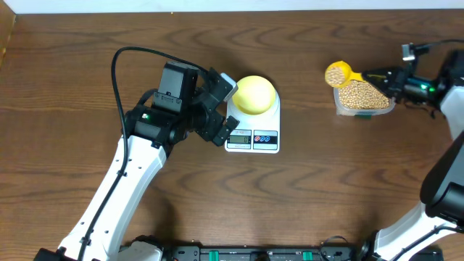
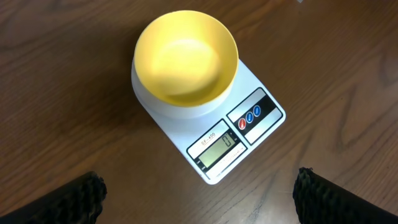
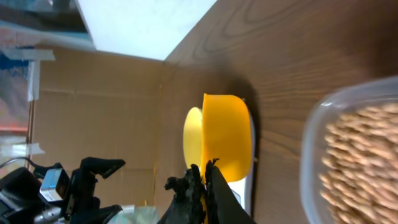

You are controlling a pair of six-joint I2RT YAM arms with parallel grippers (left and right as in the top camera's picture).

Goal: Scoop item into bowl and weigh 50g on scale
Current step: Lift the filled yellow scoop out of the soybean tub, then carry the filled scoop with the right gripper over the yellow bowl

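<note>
The pale yellow-green bowl [image 1: 255, 94] stands empty on the white scale [image 1: 254, 139]. In the left wrist view the bowl [image 2: 186, 59] is empty and the scale [image 2: 252, 127] display reads 0. My left gripper [image 1: 226, 107] is open and empty, just left of the scale, its fingers [image 2: 199, 199] wide apart. My right gripper [image 1: 383, 77] is shut on the handle of a bright yellow scoop [image 1: 338, 74] heaped with tan beans, held at the left end of the clear tub [image 1: 365, 98] of beans. The right wrist view shows the scoop [image 3: 227, 137] and the fingers [image 3: 205, 180] pinched on it.
The tub of beans [image 3: 357, 162] fills the right side of the right wrist view. A cardboard wall [image 3: 99, 112] stands beyond the table's left edge. Bare brown wooden tabletop [image 1: 312, 188] lies between the scale and the tub.
</note>
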